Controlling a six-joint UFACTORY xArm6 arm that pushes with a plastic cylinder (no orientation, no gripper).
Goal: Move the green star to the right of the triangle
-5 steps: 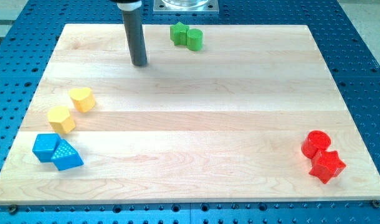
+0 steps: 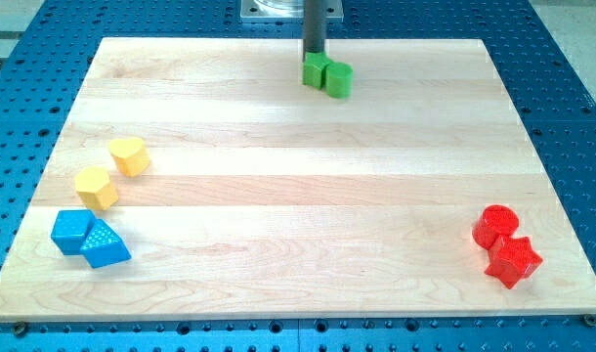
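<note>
The green star (image 2: 316,70) lies near the view's top centre of the wooden board, touching a green cylinder (image 2: 338,79) on its right. My tip (image 2: 314,57) stands right behind the green star, at its top edge, touching it. The blue triangle (image 2: 105,244) lies at the view's bottom left, next to a blue cube (image 2: 71,232).
A yellow heart (image 2: 129,155) and a yellow hexagon (image 2: 96,187) sit at the left. A red cylinder (image 2: 495,225) and a red star (image 2: 513,259) sit at the bottom right. The board's top edge (image 2: 181,40) is close behind the tip.
My tip moved from the left of the green pair to behind the star. The green star and cylinder shifted right and down the view.
</note>
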